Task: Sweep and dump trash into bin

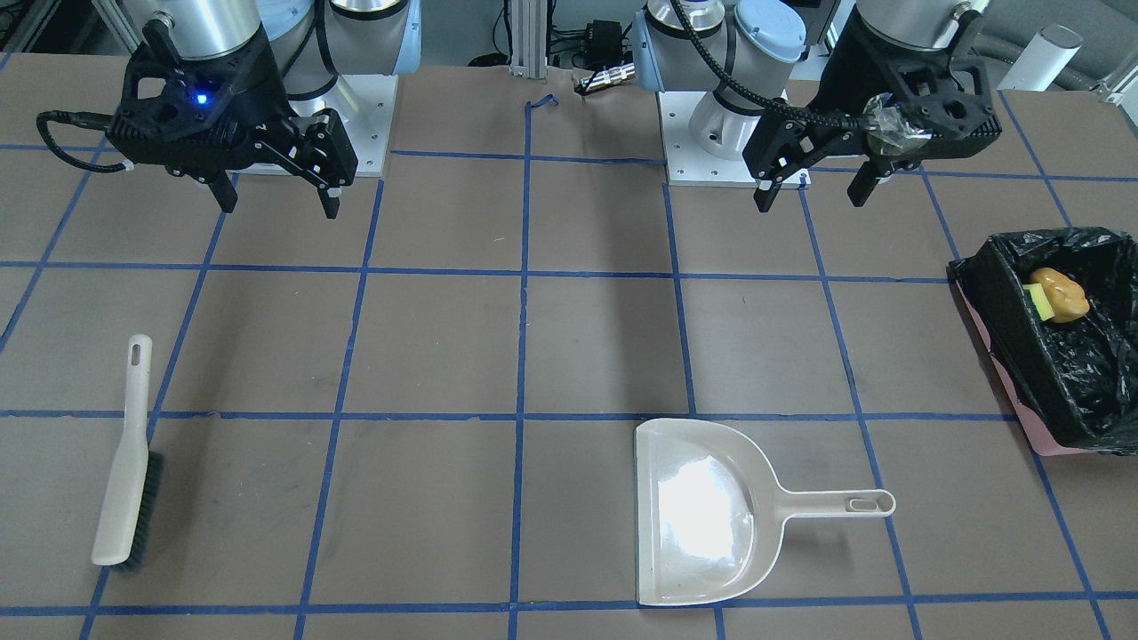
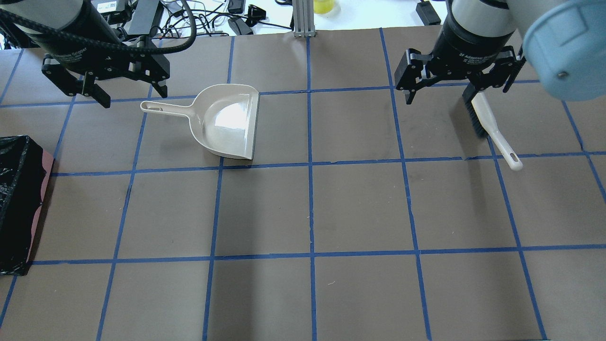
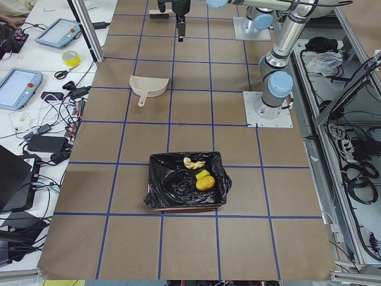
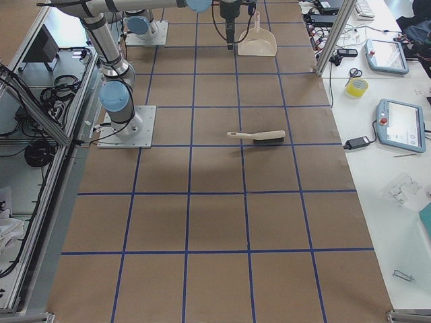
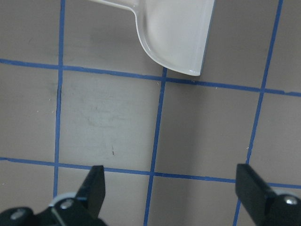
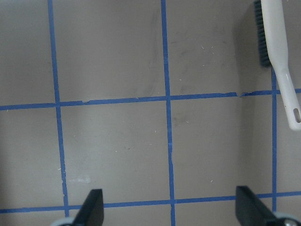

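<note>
With left fingers (image 1: 766, 182) and right fingers (image 1: 329, 197) both spread and empty above the counter (image 1: 587, 347), and the trash (image 1: 1058, 293) lying in the bin (image 1: 1093, 391), well apart on the left fingers' outer side, you probably only needed to park high, clear of dustpan (image 1: 702, 516) and brush (image 1: 124, 471).

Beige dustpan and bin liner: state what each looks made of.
Beige scoop-shaped dustpan: likely moulded plastic, glossy, given the bright glare on its pan. Black liner of the pink rectangular bin: thin plastic film, by its shiny crinkles.
</note>
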Controlling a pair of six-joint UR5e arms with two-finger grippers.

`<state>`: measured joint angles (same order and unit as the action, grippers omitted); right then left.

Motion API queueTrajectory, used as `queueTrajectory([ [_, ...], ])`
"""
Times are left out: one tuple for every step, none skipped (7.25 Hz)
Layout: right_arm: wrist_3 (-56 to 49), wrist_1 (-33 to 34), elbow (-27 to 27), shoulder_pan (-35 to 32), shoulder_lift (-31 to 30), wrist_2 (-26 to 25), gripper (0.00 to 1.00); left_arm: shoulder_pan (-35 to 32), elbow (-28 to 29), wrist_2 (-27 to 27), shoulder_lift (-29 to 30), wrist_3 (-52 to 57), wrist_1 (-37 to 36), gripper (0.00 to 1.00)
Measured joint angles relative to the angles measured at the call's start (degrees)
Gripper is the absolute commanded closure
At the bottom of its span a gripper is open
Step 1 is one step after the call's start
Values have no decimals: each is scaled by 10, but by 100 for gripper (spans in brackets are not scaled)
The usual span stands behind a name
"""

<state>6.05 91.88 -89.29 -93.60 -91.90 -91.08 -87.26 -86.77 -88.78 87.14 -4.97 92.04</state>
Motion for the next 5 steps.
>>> queueTrajectory([
  [0, 0, 0, 0, 0, 0, 0, 0, -10, 0, -6, 0, -4, 0],
  [0, -1, 0, 0, 0, 0, 0, 0, -18, -1, -12, 0, -5, 0],
  [0, -1, 0, 0, 0, -1, 0, 0, -27, -1, -16, 0, -8, 0],
  [0, -1, 0, 0, 0, 0, 0, 0, -37, -1, -21, 0, -14, 0],
  [0, -1, 0, 0, 0, -1, 0, 0, -47, -1, -26, 1, -25, 0],
])
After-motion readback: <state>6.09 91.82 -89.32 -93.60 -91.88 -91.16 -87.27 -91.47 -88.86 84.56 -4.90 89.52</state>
